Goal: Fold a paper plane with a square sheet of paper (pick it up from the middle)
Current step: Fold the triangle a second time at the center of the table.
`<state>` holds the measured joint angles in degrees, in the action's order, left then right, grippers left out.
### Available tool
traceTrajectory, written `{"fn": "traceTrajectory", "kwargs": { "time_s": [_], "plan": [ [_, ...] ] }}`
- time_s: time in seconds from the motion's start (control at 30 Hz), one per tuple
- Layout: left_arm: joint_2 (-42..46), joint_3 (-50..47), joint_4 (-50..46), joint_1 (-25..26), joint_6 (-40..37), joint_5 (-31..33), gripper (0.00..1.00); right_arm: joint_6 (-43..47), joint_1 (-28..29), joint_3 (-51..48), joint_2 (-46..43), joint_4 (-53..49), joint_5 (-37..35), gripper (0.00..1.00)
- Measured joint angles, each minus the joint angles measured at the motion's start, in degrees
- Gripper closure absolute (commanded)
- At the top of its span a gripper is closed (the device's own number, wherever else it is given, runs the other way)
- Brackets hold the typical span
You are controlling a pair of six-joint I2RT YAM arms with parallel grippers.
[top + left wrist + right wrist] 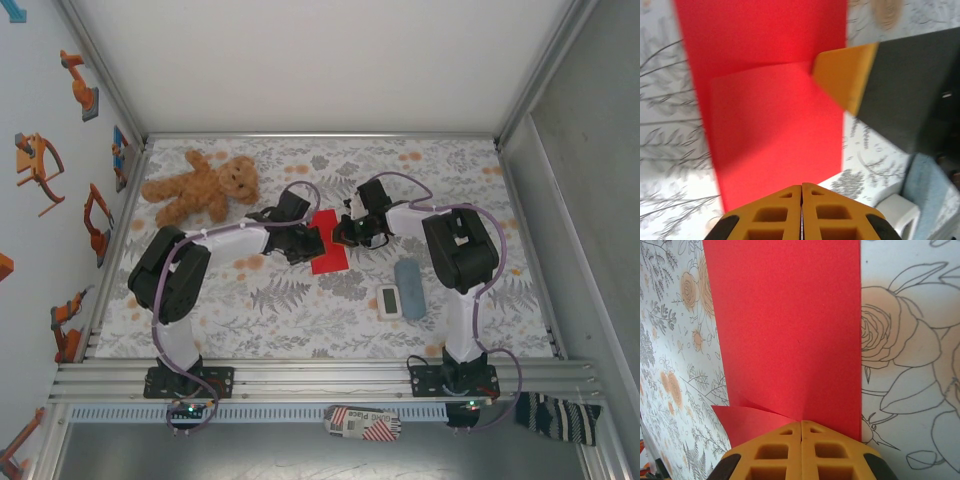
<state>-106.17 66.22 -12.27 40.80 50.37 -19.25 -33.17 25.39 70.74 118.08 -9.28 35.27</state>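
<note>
Paper sheet (330,258) lies partly folded on the counter (300,310); left gripper (801,192) and right gripper (801,427) both closed, tips touching it.

On the table (300,320), the square sheet of paper (330,256) is hemmed in on two sides. The left gripper (314,245), jaws closed, sits at its 9 o'clock edge. The right gripper (341,238), also closed, reaches over its 3 o'clock edge. At 4 o'clock, near the sheet, the grey-blue block (409,275) and white timer (389,301) lie just beside each other. The teddy bear (205,187) blocks 10 o'clock, beyond the left arm. Bare cloth lies open at 6 o'clock toward the arm bases, and at 12 o'clock up to the back wall (320,60).
</note>
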Motion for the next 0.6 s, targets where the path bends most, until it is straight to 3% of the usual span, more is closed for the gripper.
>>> {"fn": "traceTrajectory", "kwargs": {
  "time_s": [0.3,0.6],
  "plan": [
    [-7.52,3.10,2.47,0.00,-0.02,-2.08,0.98,0.00,0.00,-0.11,0.00,0.17,-0.15,1.00],
    [-8.81,2.36,4.68,-0.79,-0.24,-3.80,1.00,0.00,0.00,-0.20,0.00,0.52,-0.15,1.00]
  ]
}}
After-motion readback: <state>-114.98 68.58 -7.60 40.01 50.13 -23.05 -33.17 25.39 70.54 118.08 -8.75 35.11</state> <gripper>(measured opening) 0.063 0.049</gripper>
